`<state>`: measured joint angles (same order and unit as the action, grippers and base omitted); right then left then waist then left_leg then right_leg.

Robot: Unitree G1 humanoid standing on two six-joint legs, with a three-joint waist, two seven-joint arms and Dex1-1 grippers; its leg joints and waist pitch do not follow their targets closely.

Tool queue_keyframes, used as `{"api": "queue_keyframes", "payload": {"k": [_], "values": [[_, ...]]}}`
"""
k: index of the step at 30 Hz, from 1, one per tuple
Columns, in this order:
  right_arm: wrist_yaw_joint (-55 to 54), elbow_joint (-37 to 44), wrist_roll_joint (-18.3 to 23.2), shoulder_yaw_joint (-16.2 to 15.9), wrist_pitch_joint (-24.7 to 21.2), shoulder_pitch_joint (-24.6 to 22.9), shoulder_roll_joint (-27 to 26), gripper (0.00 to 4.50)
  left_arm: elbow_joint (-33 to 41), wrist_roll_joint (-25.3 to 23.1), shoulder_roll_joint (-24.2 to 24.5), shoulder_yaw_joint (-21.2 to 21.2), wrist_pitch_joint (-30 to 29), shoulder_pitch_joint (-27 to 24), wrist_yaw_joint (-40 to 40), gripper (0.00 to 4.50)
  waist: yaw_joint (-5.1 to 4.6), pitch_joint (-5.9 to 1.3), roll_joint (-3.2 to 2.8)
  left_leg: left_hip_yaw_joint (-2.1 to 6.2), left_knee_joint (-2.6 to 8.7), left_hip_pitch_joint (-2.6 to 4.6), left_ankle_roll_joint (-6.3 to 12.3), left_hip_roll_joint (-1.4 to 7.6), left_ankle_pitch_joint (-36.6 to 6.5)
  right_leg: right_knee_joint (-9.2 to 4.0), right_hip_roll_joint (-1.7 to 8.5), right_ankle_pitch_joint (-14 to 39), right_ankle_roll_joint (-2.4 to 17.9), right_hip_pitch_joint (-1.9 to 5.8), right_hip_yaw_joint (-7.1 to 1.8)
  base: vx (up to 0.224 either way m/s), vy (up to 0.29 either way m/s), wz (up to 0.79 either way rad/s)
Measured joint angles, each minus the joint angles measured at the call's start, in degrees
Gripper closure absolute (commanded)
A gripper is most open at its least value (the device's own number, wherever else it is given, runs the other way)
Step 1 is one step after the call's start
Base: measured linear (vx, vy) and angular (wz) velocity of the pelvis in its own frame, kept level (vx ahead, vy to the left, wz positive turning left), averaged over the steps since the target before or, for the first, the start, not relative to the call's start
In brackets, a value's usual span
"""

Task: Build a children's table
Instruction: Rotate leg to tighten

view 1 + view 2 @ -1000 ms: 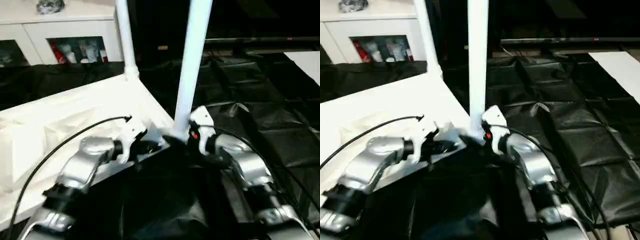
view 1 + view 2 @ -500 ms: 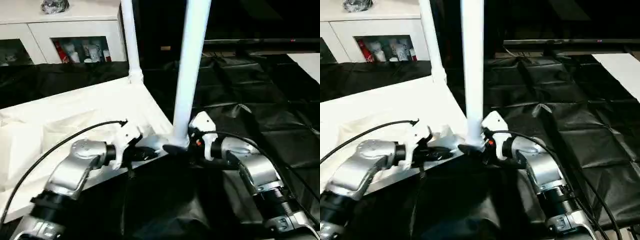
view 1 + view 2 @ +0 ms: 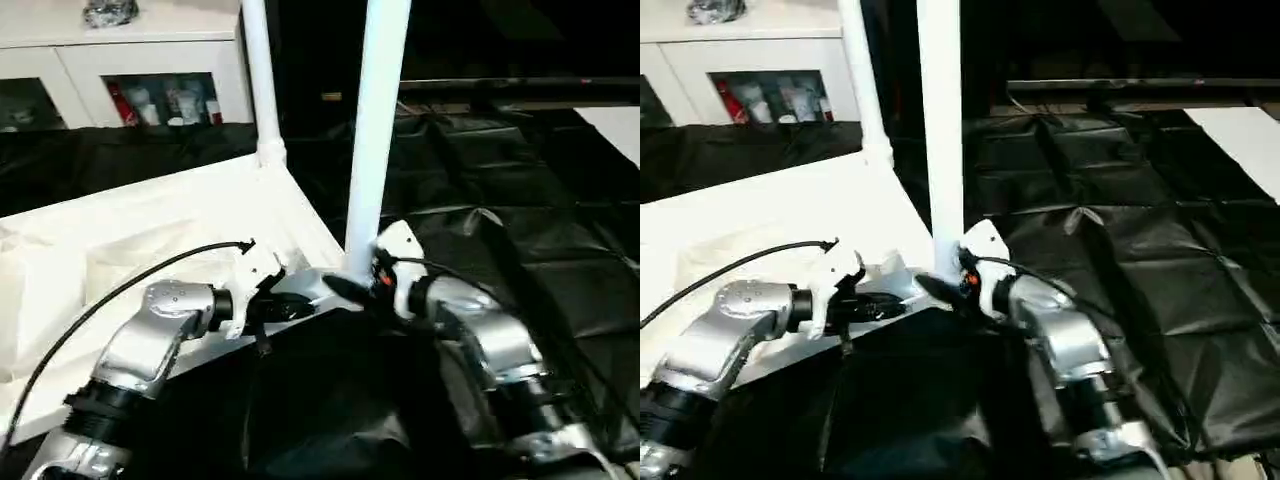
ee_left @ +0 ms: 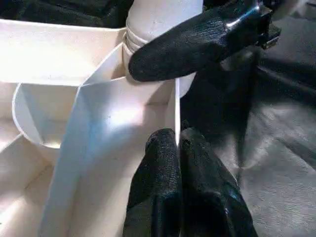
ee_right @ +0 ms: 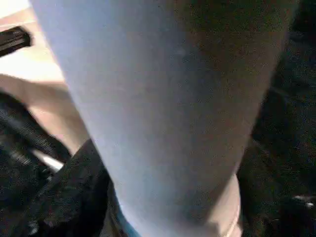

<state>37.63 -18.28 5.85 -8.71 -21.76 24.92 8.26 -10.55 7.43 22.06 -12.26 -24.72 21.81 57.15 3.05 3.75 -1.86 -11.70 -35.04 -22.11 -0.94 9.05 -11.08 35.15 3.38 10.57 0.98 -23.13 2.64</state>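
Both silver forearms reach forward; left claw [image 4: 180,148] pinches shut, right claw [image 3: 350,285] seems part-open, one finger [image 4: 197,42] curling inward.

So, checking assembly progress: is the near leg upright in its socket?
Upright: near leg rises straight from the tabletop's corner socket.

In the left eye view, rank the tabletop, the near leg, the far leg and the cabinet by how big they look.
1. Tabletop, the largest.
2. Near leg, close to the camera, so it looks thick.
3. Cabinet and far leg: unsure. Both are cut off by the picture's edge and stand farther back.
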Motion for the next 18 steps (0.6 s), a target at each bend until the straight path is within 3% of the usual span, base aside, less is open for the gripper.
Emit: {"api": "queue_keyframes", "payload": {"k": [4, 10, 14, 15, 18], "values": [[-7.06, -2.88, -1.42, 1.74, 0.02, 1.90, -3.51, 1.51, -2.33, -1.09, -1.94, 0.02, -0.73, 2.28, -3.63, 4.50, -0.26, 0.00, 0.00, 0.00, 0.00, 0.03, -0.04, 0.00, 0.02, 0.06, 0.00, 0.00, 0.00, -0.01, 0.00, 0.000, 0.000, 0.00], [-21.18, -10.46, -4.02, 4.92, 1.16, 6.86, -8.17, 1.57, -9.90, -3.31, -9.14, 0.30, -2.39, 7.77, -14.70, 4.50, -0.16, -0.01, 0.00, 0.02, -0.04, 0.02, -0.06, -0.01, 0.03, 0.06, 0.00, -0.01, 0.01, 0.03, 0.01, 0.000, 0.000, 0.00], [-22.97, -13.29, -4.67, 5.55, 3.49, 8.04, -8.71, 1.57, -11.59, -3.80, -10.79, 0.63, -2.35, 8.83, -16.27, 4.50, -0.19, -0.12, -0.29, 0.02, -0.06, 0.01, -0.04, -0.01, 0.03, -0.01, 0.01, -0.01, 0.01, 0.06, 0.01, 0.000, 0.000, 0.00], [-22.66, -13.41, -4.62, 5.66, 3.99, 8.02, -8.71, 1.17, -11.60, -3.89, -10.69, 0.61, -2.17, 8.83, -16.11, 4.50, -0.19, -0.11, -0.37, 0.02, -0.06, 0.00, -0.04, -0.01, 0.03, -0.01, 0.01, -0.01, 0.01, 0.05, 0.01, 0.000, 0.000, 0.00], [-21.11, -13.45, -3.78, 6.15, 4.67, 7.89, -8.88, 1.06, -11.75, -4.17, -10.01, 0.45, -1.10, 8.83, -15.49, 4.50, -0.17, -0.04, -0.53, 0.05, -0.05, 0.00, -0.04, -0.01, 0.03, 0.04, 0.00, -0.01, 0.01, 0.03, 0.05, 0.000, 0.000, 0.00]]}}
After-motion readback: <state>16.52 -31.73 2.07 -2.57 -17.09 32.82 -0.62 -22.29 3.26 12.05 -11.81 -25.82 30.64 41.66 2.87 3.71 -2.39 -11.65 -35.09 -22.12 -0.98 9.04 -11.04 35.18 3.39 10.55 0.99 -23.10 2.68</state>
